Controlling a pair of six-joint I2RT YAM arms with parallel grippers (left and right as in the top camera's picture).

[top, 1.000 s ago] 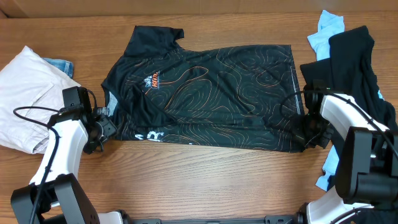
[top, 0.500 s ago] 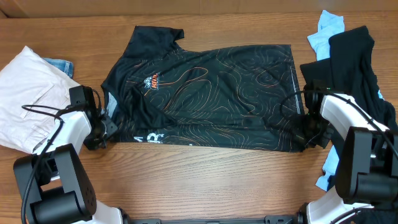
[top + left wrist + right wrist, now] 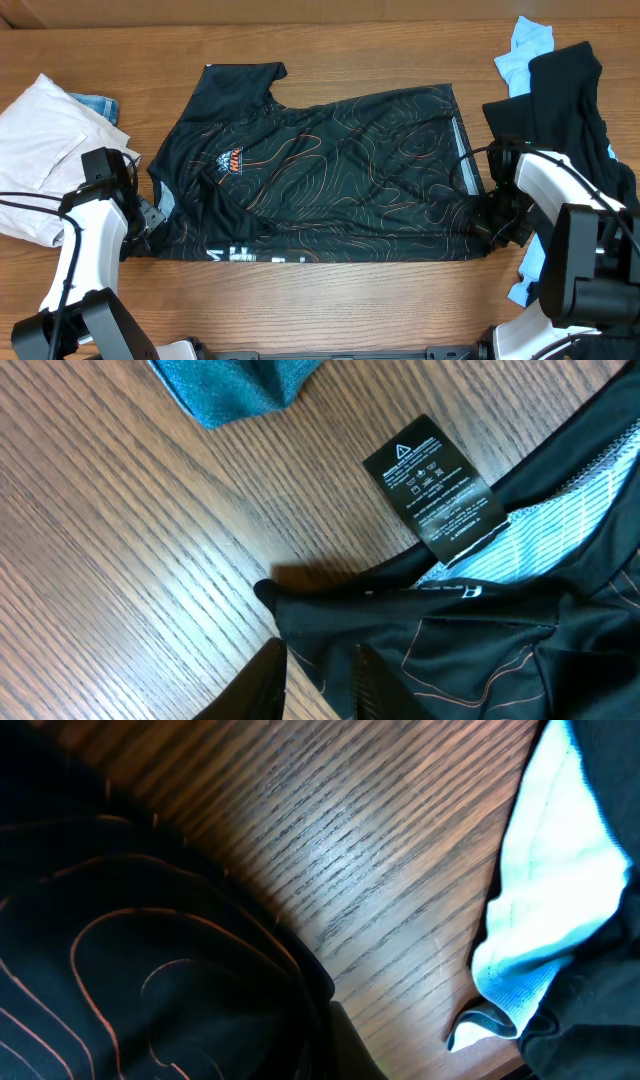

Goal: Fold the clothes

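Observation:
The black shirt (image 3: 320,170) with fine orange wavy lines and a small orange logo lies spread flat across the middle of the table. My left gripper (image 3: 140,222) is opening at its front left corner. In the left wrist view the dark fabric (image 3: 470,650) lies between the fingers of my left gripper (image 3: 318,665), and a black care label (image 3: 435,490) lies on the wood. My right gripper (image 3: 490,225) is shut on the front right corner. In the right wrist view the shirt (image 3: 130,940) covers most of my right gripper (image 3: 325,1025), and only one finger (image 3: 352,1045) shows.
A white garment (image 3: 45,150) and a blue denim piece (image 3: 95,103) lie at the left. A pile of black cloth (image 3: 560,100) and light blue cloth (image 3: 528,40) sits at the right, close to my right arm. The light blue cloth (image 3: 560,910) also shows in the right wrist view.
My left gripper has moved left and toward the front edge, dragging the shirt with it. The shirt now lies flatter and further left. My right gripper has hardly moved.

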